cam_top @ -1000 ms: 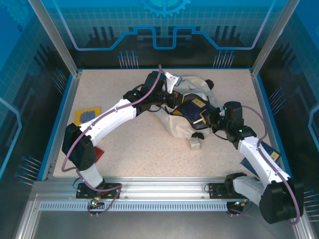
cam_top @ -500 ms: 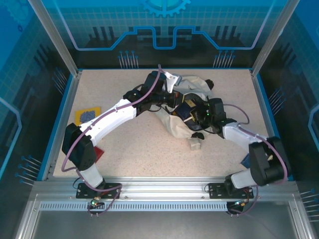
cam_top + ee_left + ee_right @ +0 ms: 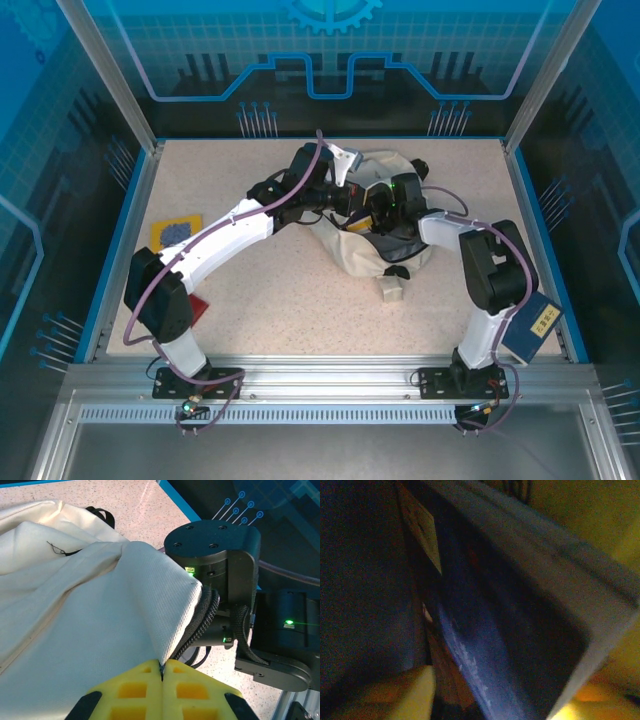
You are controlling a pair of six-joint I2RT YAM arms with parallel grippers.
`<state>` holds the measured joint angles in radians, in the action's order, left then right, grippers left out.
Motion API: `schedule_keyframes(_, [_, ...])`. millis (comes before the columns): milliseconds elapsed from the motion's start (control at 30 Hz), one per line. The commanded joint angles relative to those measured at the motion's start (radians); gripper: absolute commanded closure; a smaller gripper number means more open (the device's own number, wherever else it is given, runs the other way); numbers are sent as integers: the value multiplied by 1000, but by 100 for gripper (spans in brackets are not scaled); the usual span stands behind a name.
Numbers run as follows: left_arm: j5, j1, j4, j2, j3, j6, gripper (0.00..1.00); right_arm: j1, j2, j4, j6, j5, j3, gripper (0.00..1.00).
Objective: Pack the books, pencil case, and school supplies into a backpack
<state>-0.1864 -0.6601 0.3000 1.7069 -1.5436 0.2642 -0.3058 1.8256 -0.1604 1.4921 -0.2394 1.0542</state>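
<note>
Yellow book (image 3: 176, 231): lies flat on the table (image 3: 260, 330) near the left wall, well apart from the backpack
Red item (image 3: 198, 305): on the table, partly hidden under my left arm; I cannot tell what it is
Left gripper (image 3: 161, 672): my yellow fingers (image 3: 132, 690) are pressed together, pinching the cream edge of the backpack and holding that edge raised
Backpack (image 3: 350, 255): at the centre of the table toward the back, its black zip line beside my left pinch
Right gripper (image 3: 490, 705): reached inside the backpack, where it is dark and blurred; my pads stand apart, and I cannot tell whether they press on the book
Navy book (image 3: 485, 630): inside the backpack, between my right pads
Beige tag (image 3: 390, 289): on the table just in front of the backpack
Blue flat item (image 3: 535, 320): near the right wall, beside my right arm
</note>
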Motion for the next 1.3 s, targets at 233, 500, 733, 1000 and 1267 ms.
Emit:
schedule_keyframes(233, [12, 23, 1, 15, -32, 30, 100, -4, -328, 242, -97, 32, -244, 12])
schedule_keyframes(500, [10, 35, 6, 9, 45, 57, 97, -3, -637, 570, -243, 218, -325, 18])
schedule_keyframes(733, [23, 102, 39, -57, 161, 126, 36, -4, -857, 843, -399, 389, -252, 18])
schedule_keyframes(1000, [343, 304, 196, -96, 292, 329, 1, -43, -829, 901, -651, 389, -47, 0])
schedule_keyframes(1267, [499, 554, 230, -37, 361, 318, 1, -134, -695, 846, -674, 327, 24, 0])
